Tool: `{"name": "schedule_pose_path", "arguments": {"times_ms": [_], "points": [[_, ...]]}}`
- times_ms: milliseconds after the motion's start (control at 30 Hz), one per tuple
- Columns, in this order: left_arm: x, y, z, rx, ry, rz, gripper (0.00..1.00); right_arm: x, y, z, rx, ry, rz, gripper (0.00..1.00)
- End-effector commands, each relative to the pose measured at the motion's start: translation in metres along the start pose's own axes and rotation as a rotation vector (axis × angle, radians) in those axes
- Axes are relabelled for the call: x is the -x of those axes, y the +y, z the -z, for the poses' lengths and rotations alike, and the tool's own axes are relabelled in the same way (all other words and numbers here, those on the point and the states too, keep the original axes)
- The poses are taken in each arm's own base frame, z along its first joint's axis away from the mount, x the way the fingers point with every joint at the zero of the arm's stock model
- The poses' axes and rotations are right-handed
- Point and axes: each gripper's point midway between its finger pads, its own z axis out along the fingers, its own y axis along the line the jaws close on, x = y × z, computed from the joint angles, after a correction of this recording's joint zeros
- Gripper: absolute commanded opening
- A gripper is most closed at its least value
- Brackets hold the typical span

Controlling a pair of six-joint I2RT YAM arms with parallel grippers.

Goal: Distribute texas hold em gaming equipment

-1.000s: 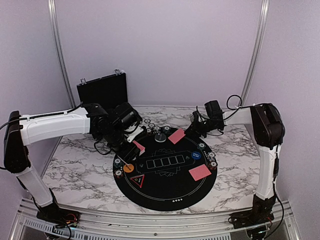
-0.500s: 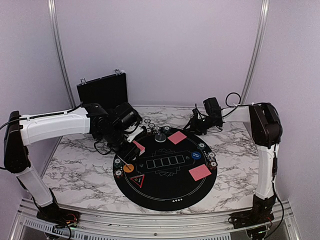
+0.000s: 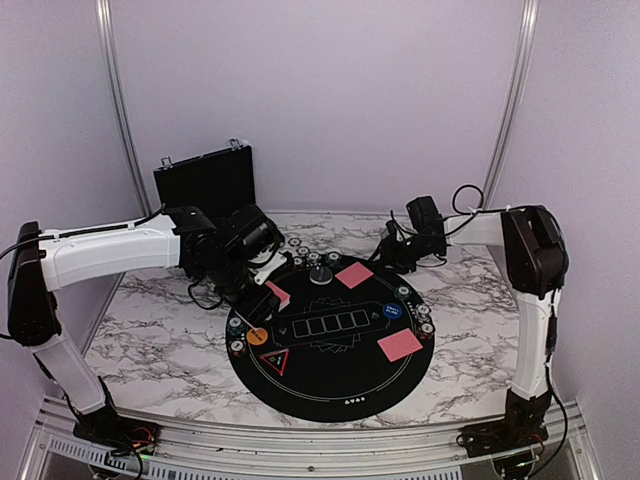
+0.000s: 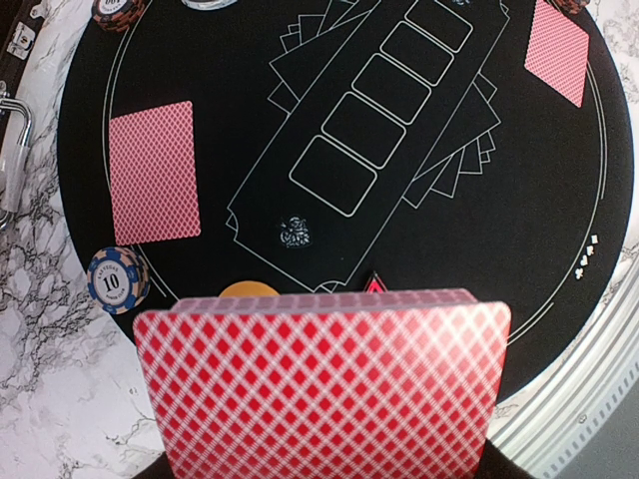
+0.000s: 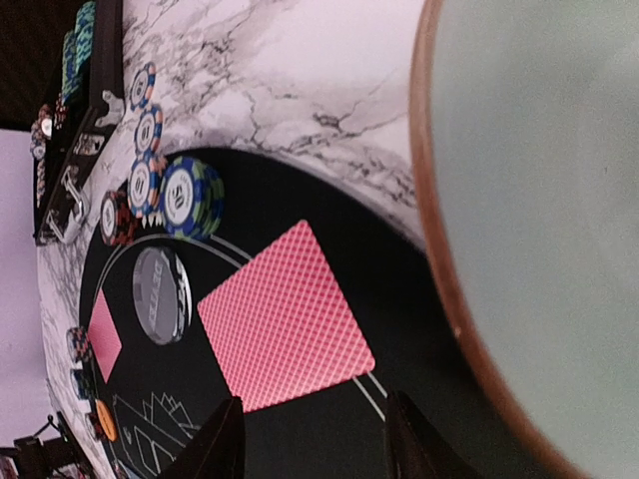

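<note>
Starting at the right pincer (image 5: 318,439), I see its two fingers standing apart with nothing between them. It hangs just above a pinkish-red-backed card (image 5: 285,317) that lies flat and face down near the far edge of the round black mat (image 3: 330,385). I read that card as one seat's hand, which would explain the empty pincer over it.

Something pale close to the lens blocks part of the right wrist camera's view. Striped chip stacks (image 5: 190,195) line the mat's far rim, and a grey disc (image 5: 160,295) sits just inside them, so each seat seems to get its own share.

My left pincer (image 3: 270,298) is clamped on the deck of cards (image 4: 324,389), backs toward its wrist camera, over the mat's left side above the orange disc (image 4: 248,289). I think it holds the deck there as a dispenser, within the other arm's reach. A second card (image 3: 400,345) lies at the near right seat, with the blue disc (image 3: 393,311) near it. The black case (image 3: 205,180) stands open at the back of the marble counter (image 3: 160,340), well apart from the mat.
</note>
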Motion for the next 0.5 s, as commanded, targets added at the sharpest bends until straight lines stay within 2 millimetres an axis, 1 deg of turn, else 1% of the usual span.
{"name": "schedule_pose_path", "arguments": {"times_ms": [0,100,133,267,300,467], "points": [[0.011,-0.001,0.012,-0.011,-0.051,-0.011,0.50,0.006,0.031,0.035,0.032,-0.073,0.048,0.49],[0.012,-0.002,0.012,-0.013,-0.050,-0.012,0.50,-0.002,0.048,0.052,0.076,-0.091,0.059,0.56],[0.012,-0.001,0.011,-0.013,-0.049,-0.010,0.50,-0.004,0.057,0.059,0.103,-0.099,0.064,0.58],[0.014,-0.004,0.009,-0.022,-0.045,-0.011,0.50,-0.027,0.082,0.071,0.196,-0.080,0.072,0.68],[0.014,-0.004,0.008,-0.025,-0.042,-0.009,0.50,-0.034,0.092,0.073,0.231,-0.069,0.078,0.70],[0.016,-0.008,0.007,-0.033,-0.041,-0.011,0.50,-0.067,0.131,0.081,0.386,-0.013,0.084,0.73]]}}
